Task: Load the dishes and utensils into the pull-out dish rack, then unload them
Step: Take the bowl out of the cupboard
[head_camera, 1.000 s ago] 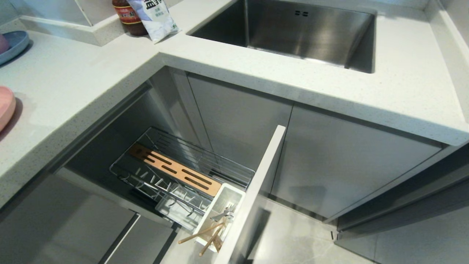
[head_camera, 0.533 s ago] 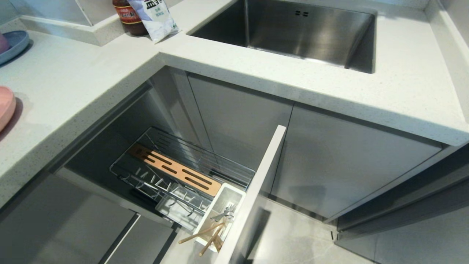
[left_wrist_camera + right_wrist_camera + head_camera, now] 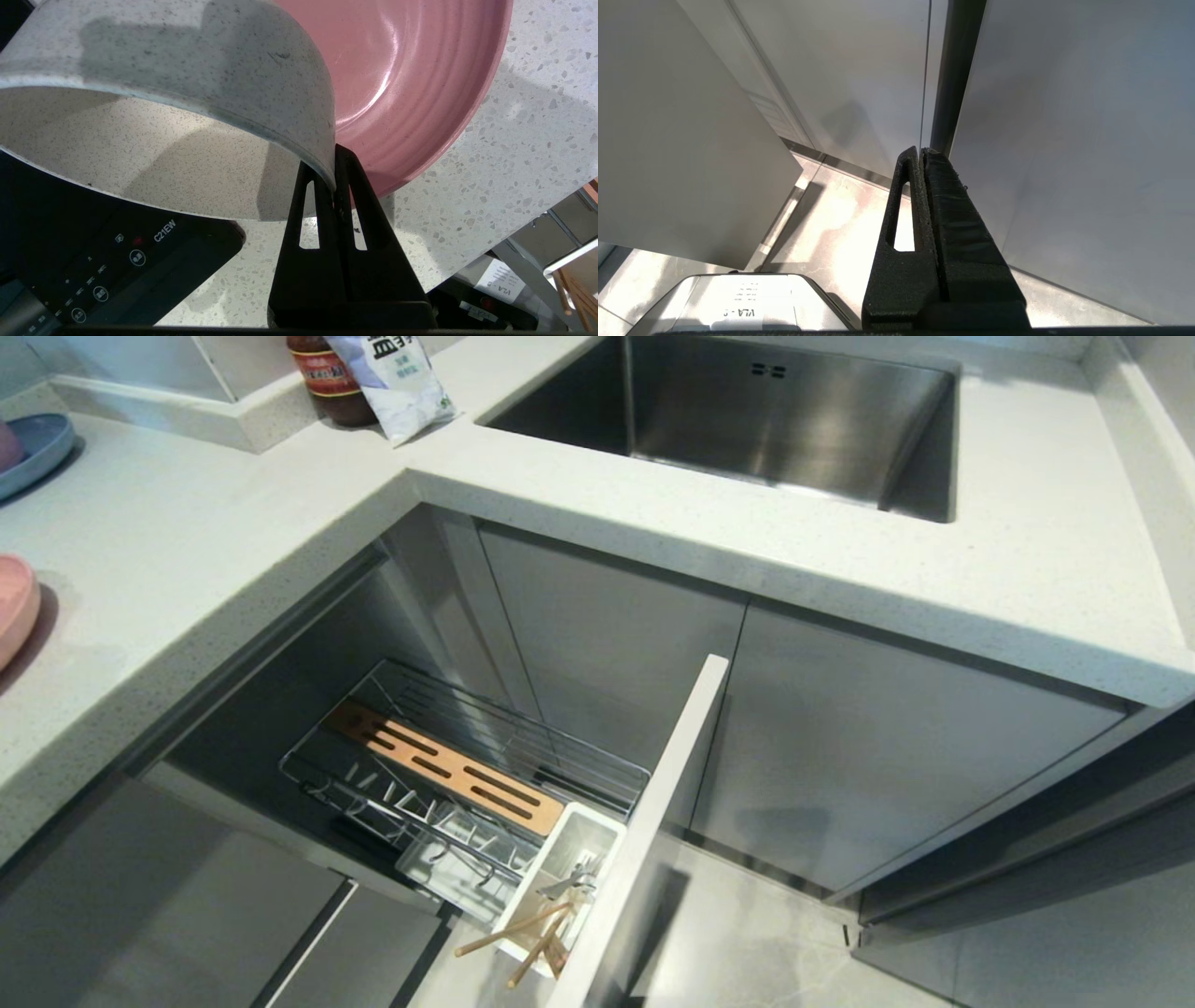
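Speckled bowl (image 3: 154, 116) is pinched at its rim by the left gripper (image 3: 334, 182) above the pink plate (image 3: 411, 88), apparently being set down there; right gripper (image 3: 920, 158) closed, empty.

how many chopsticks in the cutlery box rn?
At least 3: the chopsticks lean out of the white cutlery box at the rack's front end, beside the metal cutlery. More could be hidden inside.

- White speckled stone countertop (image 3: 233, 551), L-shaped, with a steel sink (image 3: 775, 420) set into it.
- On it: a large pink round plate (image 3: 411, 79), a blue plate (image 3: 33, 453), a black induction hob (image 3: 117, 252).
- By the back ledge: a dark sauce jar (image 3: 322, 378) and a white packet (image 3: 397, 383).
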Tool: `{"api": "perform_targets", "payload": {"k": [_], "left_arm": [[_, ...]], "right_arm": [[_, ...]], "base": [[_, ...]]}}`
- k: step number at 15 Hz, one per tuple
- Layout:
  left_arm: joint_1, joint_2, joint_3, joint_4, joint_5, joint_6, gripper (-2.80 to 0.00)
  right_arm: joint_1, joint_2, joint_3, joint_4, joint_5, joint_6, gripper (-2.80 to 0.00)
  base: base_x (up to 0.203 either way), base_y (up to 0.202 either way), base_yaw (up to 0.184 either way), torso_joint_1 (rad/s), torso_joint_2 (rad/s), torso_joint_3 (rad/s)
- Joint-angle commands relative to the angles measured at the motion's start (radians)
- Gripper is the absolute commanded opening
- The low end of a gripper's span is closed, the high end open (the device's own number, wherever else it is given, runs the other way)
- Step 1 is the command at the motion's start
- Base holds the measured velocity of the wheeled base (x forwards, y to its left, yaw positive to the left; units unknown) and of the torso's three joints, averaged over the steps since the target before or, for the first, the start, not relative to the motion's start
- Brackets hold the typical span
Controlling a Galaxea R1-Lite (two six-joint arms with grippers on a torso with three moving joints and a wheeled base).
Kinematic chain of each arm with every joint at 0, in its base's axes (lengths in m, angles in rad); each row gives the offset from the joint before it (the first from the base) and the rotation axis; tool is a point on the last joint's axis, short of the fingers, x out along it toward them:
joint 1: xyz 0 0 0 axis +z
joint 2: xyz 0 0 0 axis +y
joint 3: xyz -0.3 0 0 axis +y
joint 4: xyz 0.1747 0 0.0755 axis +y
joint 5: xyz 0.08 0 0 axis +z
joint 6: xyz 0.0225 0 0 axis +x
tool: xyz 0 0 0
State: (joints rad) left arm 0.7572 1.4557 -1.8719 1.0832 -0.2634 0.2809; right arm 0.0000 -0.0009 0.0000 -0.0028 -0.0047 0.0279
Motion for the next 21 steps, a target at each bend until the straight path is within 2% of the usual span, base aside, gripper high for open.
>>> {"api": "perform_targets", "payload": {"k": [1, 8, 9, 18, 21], "left_arm": [[-0.001, 0.005, -0.001, 0.006, 0.0, 0.001, -2.8], [-0.003, 0.01, 0.0, 0.006, 0.016, 0.004, -2.8], [-0.003, 0.009, -0.001, 0.006, 0.016, 0.004, 0.0], [-0.001, -0.006, -0.005, -0.008, 0.012, 0.001, 0.0], [0.002, -0.039, -0.002, -0.035, 0.005, -0.033, 0.0]], "right_arm": [[0.0, -0.002, 0.002, 0.0, 0.0, 0.0, -2.8], [0.0, -0.002, 0.002, 0.0, 0.0, 0.001, -2.8], [0.0, -0.002, 0.002, 0.0, 0.0, 0.0, -2.8], [0.0, -0.002, 0.002, 0.0, 0.0, 0.0, -2.8], [0.0, -0.002, 0.0, 0.0, 0.0, 0.0, -2.8]], "base": [[0.0, 0.0, 0.0, 0.0, 0.0, 0.0], [0.0, 0.0, 0.0, 0.0, 0.0, 0.0], [0.0, 0.0, 0.0, 0.0, 0.0, 0.0], [0.0, 0.0, 0.0, 0.0, 0.0, 0.0], [0.0, 0.0, 0.0, 0.0, 0.0, 0.0]]}}
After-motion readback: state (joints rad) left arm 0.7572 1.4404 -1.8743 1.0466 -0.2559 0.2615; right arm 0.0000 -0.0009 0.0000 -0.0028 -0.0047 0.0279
